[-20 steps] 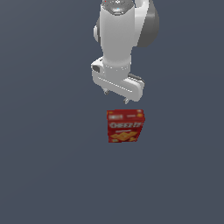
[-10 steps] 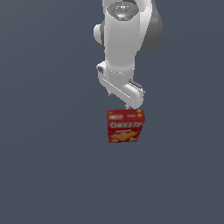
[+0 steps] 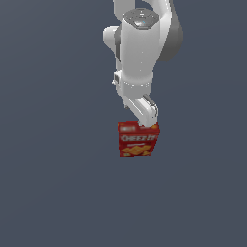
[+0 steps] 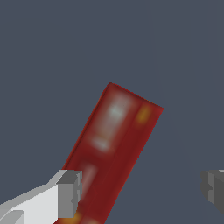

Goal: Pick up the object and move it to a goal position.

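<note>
Exterior view is showing the white Panda arm (image 3: 142, 53) reaching down from the top of the frame over a plain dark blue-grey desk (image 3: 53, 193), whose edges and corners are lying outside the picture. The end effector (image 3: 146, 121) is sitting right at the top edge of the red Cheez-It box (image 3: 138, 139), overlapping that edge in this view; whether it is actually touching the box cannot be told from here. The box is standing upright with its front facing the camera, white lettering running across the upper half and orange crackers pictured below. It is resting near the middle of the visible desk surface, directly under the arm.

The wrist view is looking down on the box's narrow red top (image 4: 118, 144), which is lying at a slant across the picture. Two grey finger pads are appearing at opposite sides, one (image 4: 70, 194) overlapping the box's near end and the other (image 4: 213, 188) well apart from it over bare desk. The end effector (image 4: 141, 191) is therefore spread wide open, with nothing clamped between the fingers, and the box is sitting off-centre in the gap, close to one finger.
</note>
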`<state>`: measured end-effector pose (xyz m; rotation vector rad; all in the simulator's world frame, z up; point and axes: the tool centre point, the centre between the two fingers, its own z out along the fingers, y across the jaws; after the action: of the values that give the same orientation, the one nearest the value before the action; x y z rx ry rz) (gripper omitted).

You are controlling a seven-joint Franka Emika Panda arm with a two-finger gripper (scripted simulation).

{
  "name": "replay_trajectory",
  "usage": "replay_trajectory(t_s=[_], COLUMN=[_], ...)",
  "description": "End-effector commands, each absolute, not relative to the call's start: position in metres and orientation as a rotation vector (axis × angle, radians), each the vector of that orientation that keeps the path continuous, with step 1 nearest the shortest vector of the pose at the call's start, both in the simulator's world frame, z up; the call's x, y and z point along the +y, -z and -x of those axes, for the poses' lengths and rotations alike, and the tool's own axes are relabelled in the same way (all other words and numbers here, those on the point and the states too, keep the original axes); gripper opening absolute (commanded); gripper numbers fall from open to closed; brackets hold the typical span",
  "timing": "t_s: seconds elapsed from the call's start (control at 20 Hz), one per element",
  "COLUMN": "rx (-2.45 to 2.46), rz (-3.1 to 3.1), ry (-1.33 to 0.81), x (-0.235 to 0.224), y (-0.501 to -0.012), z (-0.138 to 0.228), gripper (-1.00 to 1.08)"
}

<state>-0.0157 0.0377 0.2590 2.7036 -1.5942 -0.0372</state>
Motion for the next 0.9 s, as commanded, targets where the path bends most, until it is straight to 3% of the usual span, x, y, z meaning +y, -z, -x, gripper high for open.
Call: replay_trajectory(t_s=[0.0,0.85], rx=[-1.675,-2.108], rz=[-2.654,-2.328], ry=[0.032,0.005], x=[0.04,0.057], y=[-0.257,-0.244], z=[0.012,-0.006], gripper=[1.0,1.0])
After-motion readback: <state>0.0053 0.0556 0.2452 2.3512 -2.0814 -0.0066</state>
